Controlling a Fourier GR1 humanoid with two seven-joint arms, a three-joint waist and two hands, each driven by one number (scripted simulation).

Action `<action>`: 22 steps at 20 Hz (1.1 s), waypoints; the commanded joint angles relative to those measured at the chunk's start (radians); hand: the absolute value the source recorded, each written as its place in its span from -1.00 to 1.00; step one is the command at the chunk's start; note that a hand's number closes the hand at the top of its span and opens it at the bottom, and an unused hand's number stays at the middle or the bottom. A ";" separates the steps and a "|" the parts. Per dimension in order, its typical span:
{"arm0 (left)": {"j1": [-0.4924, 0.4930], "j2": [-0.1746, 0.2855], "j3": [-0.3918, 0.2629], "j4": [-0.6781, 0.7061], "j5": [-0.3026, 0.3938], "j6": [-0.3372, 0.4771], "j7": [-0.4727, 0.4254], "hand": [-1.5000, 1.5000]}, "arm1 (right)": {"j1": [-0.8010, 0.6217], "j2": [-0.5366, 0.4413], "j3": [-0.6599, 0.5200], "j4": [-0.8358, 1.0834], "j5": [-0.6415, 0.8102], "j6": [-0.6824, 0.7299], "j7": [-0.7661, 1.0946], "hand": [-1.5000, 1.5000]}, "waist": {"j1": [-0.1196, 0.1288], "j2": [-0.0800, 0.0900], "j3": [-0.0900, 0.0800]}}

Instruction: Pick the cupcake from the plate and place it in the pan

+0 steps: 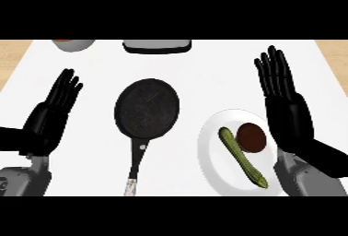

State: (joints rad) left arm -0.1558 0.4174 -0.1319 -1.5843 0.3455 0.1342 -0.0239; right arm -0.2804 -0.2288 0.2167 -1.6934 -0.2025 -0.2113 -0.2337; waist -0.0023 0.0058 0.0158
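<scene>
A brown cupcake sits on a white plate at the lower right, next to a long green vegetable. A black pan lies at the middle of the counter, its handle pointing toward the lower edge. My right hand is open with straight fingers pointing up, just right of the plate and overlapping its right rim. My left hand is open too, fingers up, at the left of the pan and apart from it. Neither hand holds anything.
A bowl shows at the top left edge and a dark-rimmed grey object at the top centre. The white counter ends in wooden strips at the far left and right.
</scene>
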 commanded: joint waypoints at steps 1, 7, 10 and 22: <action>0.078 -0.011 -0.041 0.012 -0.098 0.008 -0.051 0.00 | -0.067 -0.013 -0.071 0.068 -0.061 0.054 0.057 -1.00 | 0.010 -0.005 -0.016; 0.128 0.078 -0.059 0.088 -0.178 0.055 0.064 0.00 | -0.045 -0.348 0.031 0.236 0.177 0.190 0.188 -1.00 | 0.028 0.016 -0.033; 0.173 0.062 -0.094 0.061 -0.228 0.108 0.104 0.00 | 0.058 -0.201 -0.173 0.344 -0.038 -0.016 0.368 -1.00 | -0.005 -0.004 -0.015; 0.199 0.054 -0.113 -0.019 -0.276 0.114 0.151 0.00 | -0.003 -0.593 -0.038 0.320 0.103 0.472 0.432 -1.00 | 0.016 -0.006 -0.016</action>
State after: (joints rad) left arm 0.0392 0.4726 -0.2352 -1.5763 0.0893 0.2461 0.1117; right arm -0.2468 -0.7644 0.1260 -1.3603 -0.1257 0.1389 0.1645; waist 0.0092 0.0000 -0.0003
